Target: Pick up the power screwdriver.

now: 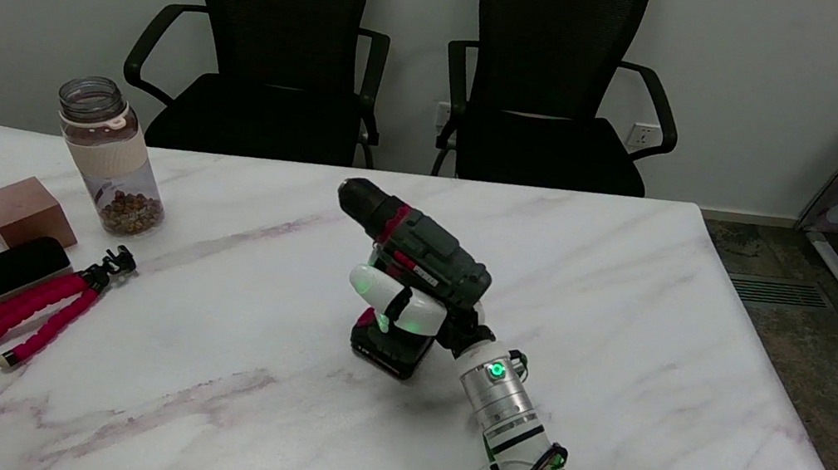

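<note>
Tabletop (627,302), hand-hidden screwdriver handle (406,319)

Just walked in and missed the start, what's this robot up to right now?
The robot's right hand is wrapped around the handle of a power screwdriver near the middle of the table. The tool is tilted, nose up and to the left; whether its base is off the tabletop isn't clear.
</note>
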Available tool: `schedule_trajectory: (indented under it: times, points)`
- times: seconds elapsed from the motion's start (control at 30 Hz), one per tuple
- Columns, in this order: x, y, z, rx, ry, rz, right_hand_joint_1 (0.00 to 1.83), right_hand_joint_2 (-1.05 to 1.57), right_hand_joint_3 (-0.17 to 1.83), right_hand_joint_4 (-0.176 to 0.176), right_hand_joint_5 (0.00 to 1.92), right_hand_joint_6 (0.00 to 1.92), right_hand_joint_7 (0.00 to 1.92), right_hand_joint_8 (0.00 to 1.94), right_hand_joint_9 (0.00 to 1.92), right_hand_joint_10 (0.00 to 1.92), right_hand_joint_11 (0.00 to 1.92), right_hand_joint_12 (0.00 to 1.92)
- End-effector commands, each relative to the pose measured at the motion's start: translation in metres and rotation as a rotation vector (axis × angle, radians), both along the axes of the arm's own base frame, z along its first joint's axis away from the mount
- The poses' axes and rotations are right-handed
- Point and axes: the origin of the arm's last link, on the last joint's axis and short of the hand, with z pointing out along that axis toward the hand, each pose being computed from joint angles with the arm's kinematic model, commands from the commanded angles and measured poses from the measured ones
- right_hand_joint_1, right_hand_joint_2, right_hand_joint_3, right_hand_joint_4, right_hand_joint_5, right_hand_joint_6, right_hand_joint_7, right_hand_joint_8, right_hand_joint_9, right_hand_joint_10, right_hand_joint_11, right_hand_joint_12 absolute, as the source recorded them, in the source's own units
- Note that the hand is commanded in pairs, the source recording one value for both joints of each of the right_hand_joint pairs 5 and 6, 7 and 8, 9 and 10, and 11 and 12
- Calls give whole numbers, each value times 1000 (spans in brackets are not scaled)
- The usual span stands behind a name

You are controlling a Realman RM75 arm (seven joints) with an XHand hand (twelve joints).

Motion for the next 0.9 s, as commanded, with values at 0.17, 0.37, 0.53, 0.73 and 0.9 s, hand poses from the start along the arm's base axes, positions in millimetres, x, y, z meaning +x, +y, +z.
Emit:
schedule_trajectory:
  times: [0.17, 0.37, 0.53, 0.73, 0.9]
  points:
    - [10, -11, 3, 11, 22, 35, 788, 641, 543, 176, 1920, 1920, 1920, 1920, 1796, 1796, 1661, 1661]
    - [24, -20, 4, 40, 47, 58, 796, 692, 549, 176, 1920, 1920, 1920, 1920, 1883, 1883, 1825, 1825]
    - [38, -29, 8, 57, 54, 72, 800, 747, 549, 176, 1920, 1920, 1920, 1920, 1920, 1920, 1920, 1920]
    - [68, -42, 19, 65, 55, 125, 817, 817, 585, 176, 1920, 1920, 1920, 1920, 1920, 1920, 1920, 1920]
    - [95, -50, 16, 64, 137, 194, 822, 835, 585, 176, 1920, 1920, 1920, 1920, 1920, 1920, 1920, 1920]
